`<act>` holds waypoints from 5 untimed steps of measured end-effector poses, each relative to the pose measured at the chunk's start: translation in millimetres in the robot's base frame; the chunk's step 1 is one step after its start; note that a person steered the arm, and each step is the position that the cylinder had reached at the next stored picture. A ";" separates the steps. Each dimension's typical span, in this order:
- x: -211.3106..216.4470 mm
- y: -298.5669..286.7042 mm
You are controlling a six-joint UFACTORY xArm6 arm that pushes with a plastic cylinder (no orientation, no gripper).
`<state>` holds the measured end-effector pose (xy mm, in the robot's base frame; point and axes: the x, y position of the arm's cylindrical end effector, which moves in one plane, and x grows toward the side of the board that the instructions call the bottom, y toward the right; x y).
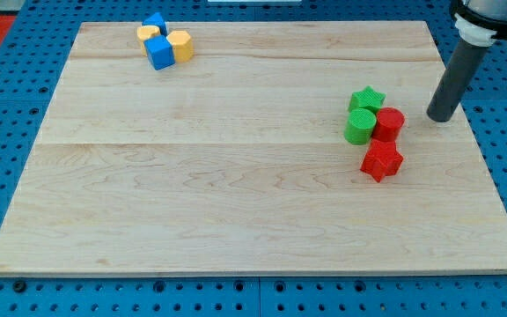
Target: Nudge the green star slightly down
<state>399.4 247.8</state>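
The arm ends in a plain dark rod with no claw at all, so nothing opens or closes and nothing is held; my tip (441, 118) rests on the wooden board (236, 194) near the view's right edge, to the right of the red and green cluster and apart from it, with a clear gap between it and the nearest block; the green star (368, 98) sits in the right part of the board, at the top of that cluster, to the left of my tip and slightly above its level; directly below the star and touching it stands the green cylinder (359, 126); the red cylinder (388, 123) is just beside the green cylinder on its right; the red star (381, 161) lies below both, touching them or nearly so; well apart, at the view's top left, a second cluster holds two blue blocks (159, 51) and two yellow blocks (180, 45) packed together, their exact shapes hard to make out
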 end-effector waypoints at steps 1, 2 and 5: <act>0.0 0.0; 27.4 20.5; -46.8 -63.6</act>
